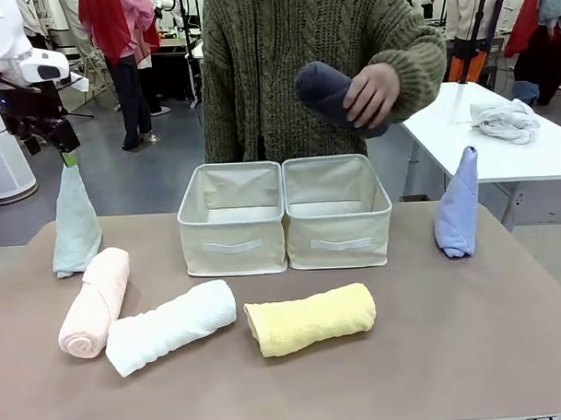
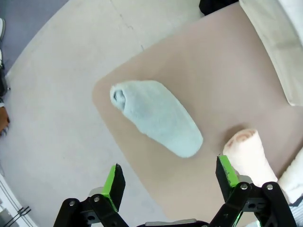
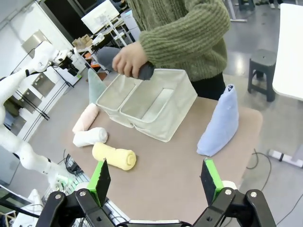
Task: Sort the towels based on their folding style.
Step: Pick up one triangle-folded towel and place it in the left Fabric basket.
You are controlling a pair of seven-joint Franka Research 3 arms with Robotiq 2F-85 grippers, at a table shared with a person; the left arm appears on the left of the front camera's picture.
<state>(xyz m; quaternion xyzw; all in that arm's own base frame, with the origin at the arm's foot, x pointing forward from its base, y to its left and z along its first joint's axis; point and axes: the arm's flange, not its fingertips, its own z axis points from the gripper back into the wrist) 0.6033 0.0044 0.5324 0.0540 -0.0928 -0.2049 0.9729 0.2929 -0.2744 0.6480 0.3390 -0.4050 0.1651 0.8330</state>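
Note:
A pale teal cone towel [image 1: 75, 222] [image 2: 156, 116] stands at the table's far left corner. My left gripper [image 1: 66, 153] [image 2: 170, 177] hangs open just above its tip. In front of it lie a pink roll [image 1: 95, 304] [image 2: 246, 151], a white roll [image 1: 171, 327] and a yellow roll [image 1: 310, 320]. A periwinkle cone towel [image 1: 457, 204] [image 3: 220, 123] stands at the far right. The person's hand [image 1: 373, 92] holds a dark grey roll [image 1: 327, 93] [image 3: 106, 56] above the bins. My right gripper [image 3: 156, 177] is open and high over the table's right side, holding nothing.
Two beige fabric bins [image 1: 234, 253] [image 1: 339, 249] stand side by side at the table's middle back. A white side table [image 1: 528, 160] at the right carries a whitish-grey cloth heap [image 1: 505, 119]. A stool [image 3: 262, 66] stands on the floor beyond the table.

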